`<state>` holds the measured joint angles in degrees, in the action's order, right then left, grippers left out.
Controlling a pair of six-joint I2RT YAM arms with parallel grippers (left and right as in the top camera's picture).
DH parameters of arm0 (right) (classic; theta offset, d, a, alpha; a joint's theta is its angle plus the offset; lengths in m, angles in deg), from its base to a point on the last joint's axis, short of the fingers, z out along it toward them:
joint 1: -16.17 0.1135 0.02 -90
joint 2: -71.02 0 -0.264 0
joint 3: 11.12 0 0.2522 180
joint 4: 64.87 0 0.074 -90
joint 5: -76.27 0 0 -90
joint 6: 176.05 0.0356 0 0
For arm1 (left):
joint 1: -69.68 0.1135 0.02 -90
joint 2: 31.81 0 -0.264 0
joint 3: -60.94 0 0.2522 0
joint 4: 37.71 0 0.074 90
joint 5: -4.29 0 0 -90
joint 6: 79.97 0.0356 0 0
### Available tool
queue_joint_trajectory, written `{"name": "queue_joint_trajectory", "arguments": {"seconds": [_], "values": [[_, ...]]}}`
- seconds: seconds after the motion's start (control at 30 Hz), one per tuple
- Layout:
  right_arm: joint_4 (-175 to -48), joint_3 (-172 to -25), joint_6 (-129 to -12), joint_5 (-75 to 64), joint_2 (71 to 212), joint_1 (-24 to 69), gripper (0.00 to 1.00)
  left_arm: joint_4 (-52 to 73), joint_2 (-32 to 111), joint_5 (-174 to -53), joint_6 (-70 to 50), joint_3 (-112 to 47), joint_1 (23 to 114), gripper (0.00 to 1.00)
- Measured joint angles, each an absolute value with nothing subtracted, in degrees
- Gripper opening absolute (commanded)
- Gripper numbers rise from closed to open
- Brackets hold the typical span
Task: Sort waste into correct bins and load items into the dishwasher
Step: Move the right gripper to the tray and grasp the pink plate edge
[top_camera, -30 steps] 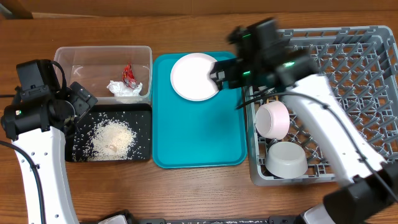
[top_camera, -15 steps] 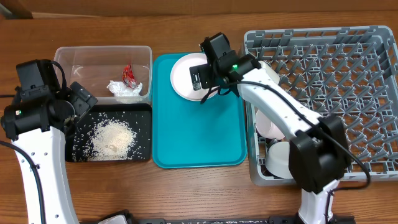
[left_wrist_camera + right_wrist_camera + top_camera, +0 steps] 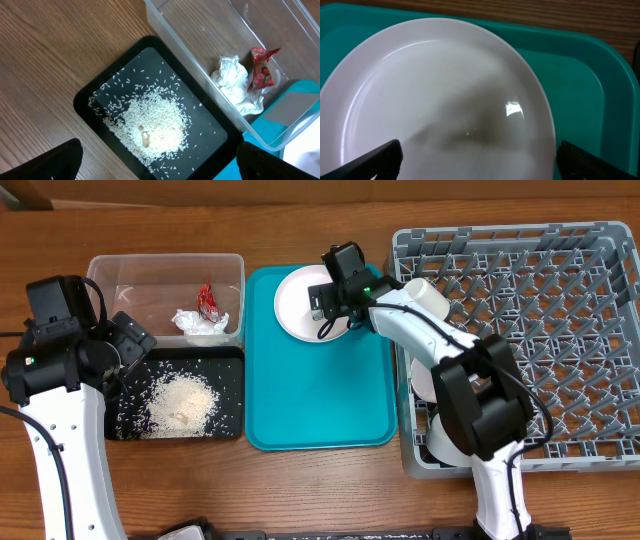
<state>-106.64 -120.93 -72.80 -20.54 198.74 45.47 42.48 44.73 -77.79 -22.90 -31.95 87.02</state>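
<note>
Swung leftward from the rack [image 3: 600,280], the right arm stretches across the teal tray [image 3: 320,400]. The right gripper [image 3: 480,160] is spread wide and empty, with one plate [image 3: 445,90] lying flat, face up, directly beneath it. The left gripper [image 3: 160,160] is likewise wide, above the rice [image 3: 150,125]. One wrapper [image 3: 262,67] and one napkin [image 3: 232,80] lie beyond it in the tub [image 3: 190,45].

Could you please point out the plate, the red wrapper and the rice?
plate [image 3: 445,95], right wrist view, its centre.
red wrapper [image 3: 262,70], left wrist view, its middle.
rice [image 3: 155,127], left wrist view, the heap's middle.
</note>
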Motion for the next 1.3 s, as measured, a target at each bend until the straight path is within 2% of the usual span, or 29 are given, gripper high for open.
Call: {"name": "queue_joint_trajectory", "arguments": {"seconds": [0.23,0.33,0.5,0.6,0.67,0.77,0.9,0.97,1.0,1.3], "values": [[-106.79,-121.30,-73.01,-20.95,202.24,43.11,1.00,42.48,44.73,-77.79,-22.90,-31.95,87.02,1.00],[-108.95,-121.96,-73.21,-19.77,202.22,42.94,0.93,42.48,44.73,-77.79,-22.90,-31.95,87.02,1.00],[-113.22,-122.81,-73.45,-15.73,201.76,43.18,0.72,42.48,44.73,-77.79,-22.90,-31.95,87.02,1.00],[-114.59,-122.94,-73.63,-14.20,201.52,43.62,0.64,42.48,44.73,-77.79,-22.90,-31.95,87.02,1.00],[-115.23,-123.01,-73.56,-13.46,201.48,43.94,0.52,42.48,44.73,-77.77,-22.90,-31.95,87.02,1.00],[-115.73,-123.07,-73.43,-12.52,201.45,44.25,0.43,42.48,44.73,-77.79,-22.90,-31.95,87.02,1.00],[-116.04,-123.07,-72.80,-12.26,201.45,44.34,0.22,42.48,44.73,-77.79,-22.90,-31.95,87.02,1.00],[-116.19,-123.07,-72.99,-12.17,201.45,44.34,0.06,42.48,44.73,-77.79,-22.90,-31.95,87.02,1.00],[-116.15,-123.07,-72.64,-12.01,201.45,44.34,0.04,42.48,44.73,-77.79,-22.90,-31.95,87.02,1.00],[-117.33,-123.62,-72.12,-10.55,200.49,44.38,0.04,42.48,44.73,-77.77,-22.90,-31.95,87.02,1.00]]}}
